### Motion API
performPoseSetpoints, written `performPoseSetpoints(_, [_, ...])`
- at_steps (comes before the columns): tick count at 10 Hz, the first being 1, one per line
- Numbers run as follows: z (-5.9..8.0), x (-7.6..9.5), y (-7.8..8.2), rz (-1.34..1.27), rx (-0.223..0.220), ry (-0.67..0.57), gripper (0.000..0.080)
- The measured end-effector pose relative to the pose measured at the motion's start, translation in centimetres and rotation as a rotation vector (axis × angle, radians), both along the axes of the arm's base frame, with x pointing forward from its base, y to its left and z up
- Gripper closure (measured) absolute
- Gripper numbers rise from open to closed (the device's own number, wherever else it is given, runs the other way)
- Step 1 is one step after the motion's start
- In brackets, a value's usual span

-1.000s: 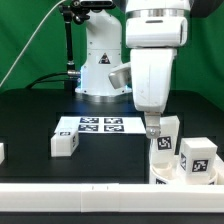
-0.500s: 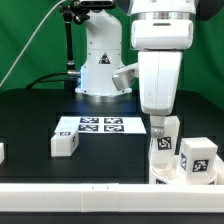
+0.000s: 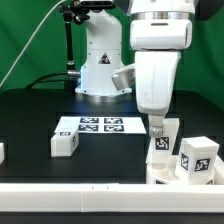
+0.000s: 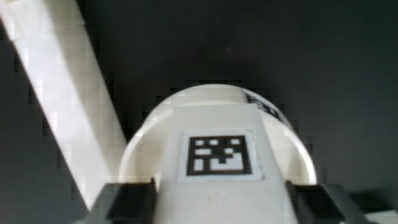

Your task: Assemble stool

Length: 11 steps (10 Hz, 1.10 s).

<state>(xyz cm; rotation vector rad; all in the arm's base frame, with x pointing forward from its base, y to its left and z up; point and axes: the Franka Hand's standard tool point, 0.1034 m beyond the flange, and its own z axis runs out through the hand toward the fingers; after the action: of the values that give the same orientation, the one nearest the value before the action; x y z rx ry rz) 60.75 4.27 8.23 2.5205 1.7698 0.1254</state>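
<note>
Stool, status: not assembled.

- Seat (image 3: 158,174) lies flat on the table (image 3: 30,120) at the exterior view's right, close behind the rail (image 3: 90,200).
- Gripped leg (image 3: 160,143) stands upright over the seat's near-left part, tag facing the camera. Its lower end meets the seat's top. Cannot tell whether it rests there, is lifted off, or sits in a socket.
- End effector (image 3: 158,130) comes straight down on this leg. In the wrist view the fingers (image 4: 121,203) lie against both flanks of the leg with no gap showing: clamped on it.
- Second leg (image 3: 198,158) stands upright on the seat, just to the exterior view's right of the gripped one, apart from it. Joined or only standing: not visible.
- Loose leg (image 3: 65,143) lies on the table well to the exterior view's left, beside the marker board (image 3: 97,125), untouched.
- White piece (image 3: 2,152) is cut by the exterior view's left edge; possibly another leg, too little shows.

Judgement: early stage. No leg is confirmed as fastened. The step in hand looks like taking hold of one leg at the seat. Left to do: seat and secure this leg, the second one if it is loose, then fetch the far one(s).
</note>
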Motion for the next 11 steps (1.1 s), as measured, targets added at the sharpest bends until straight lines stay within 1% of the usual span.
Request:
performPoseSetpoints(2, [0.00,0.00,-0.01,-0.139,0.014,0.000,0.0456])
performPoseSetpoints(3, [-0.02,0.00,-0.46,-0.237,0.023,0.001,0.0456])
performPoseSetpoints(8, [-0.12,0.05,-0.36,-0.747,0.118,-0.006,0.0456])
performPoseSetpoints(9, [-0.12,0.05,-0.36,-0.778,0.122,-0.005,0.0456])
performPoseSetpoints(11, [-0.13,0.05,-0.32,-0.925,0.139,-0.001,0.0456])
